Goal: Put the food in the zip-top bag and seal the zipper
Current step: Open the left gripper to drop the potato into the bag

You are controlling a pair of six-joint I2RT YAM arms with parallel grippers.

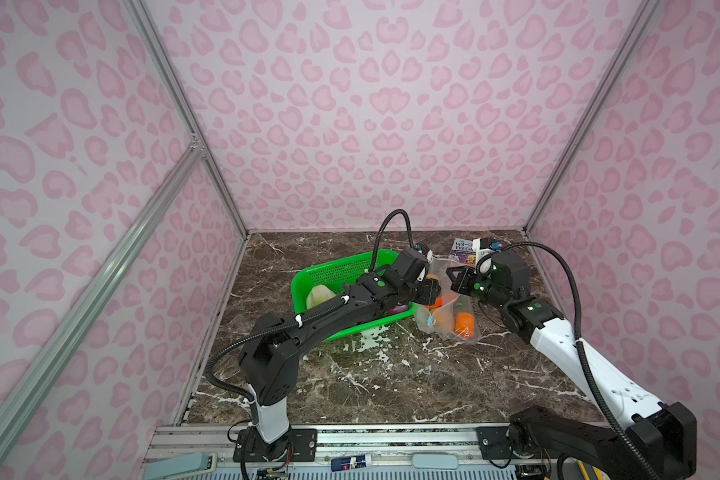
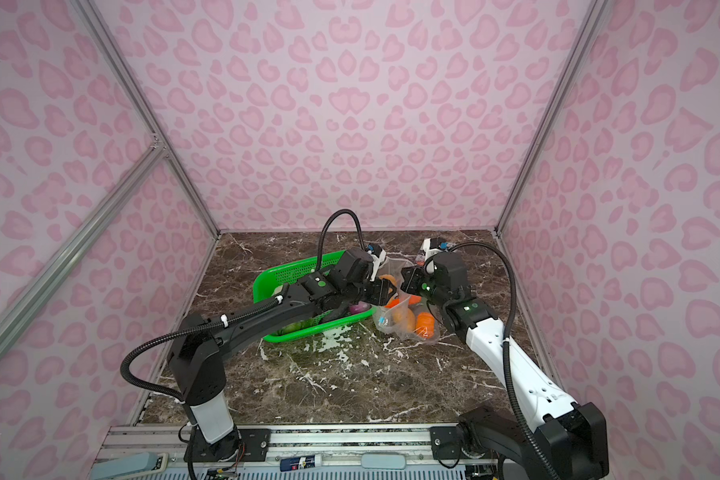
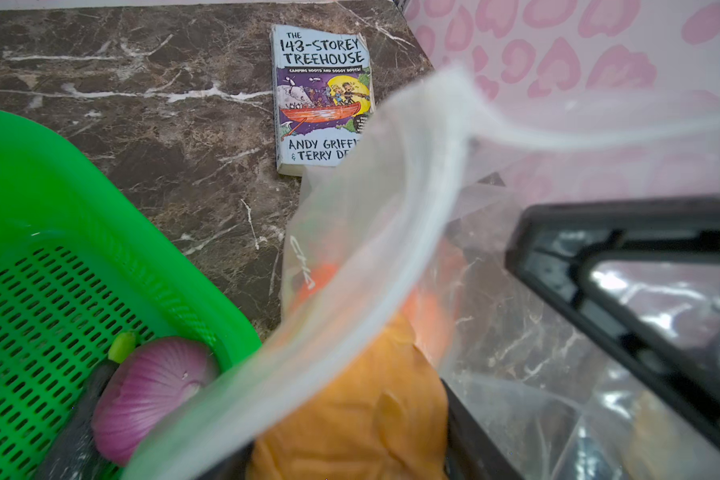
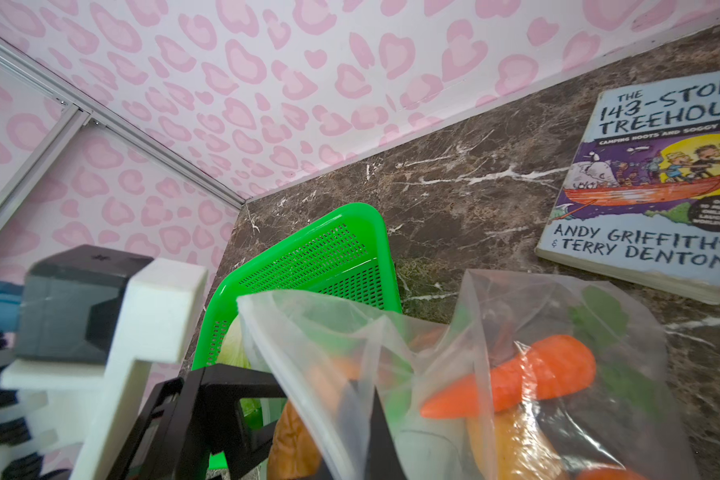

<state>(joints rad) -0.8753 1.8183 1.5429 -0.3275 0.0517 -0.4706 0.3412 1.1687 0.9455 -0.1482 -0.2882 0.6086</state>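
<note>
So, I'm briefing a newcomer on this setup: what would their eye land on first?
Probably the bright green basket mid-table, beside the clear zip-top bag where an orange carrot shows through. The pink heart-spotted walls surround everything, and a paperback book lies near the table's far edge.

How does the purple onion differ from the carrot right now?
The purple onion is round; the carrot is long and tapered. The purple onion lies in the green basket, while the carrot is already inside the clear bag. Both look like toy vegetables.
</note>
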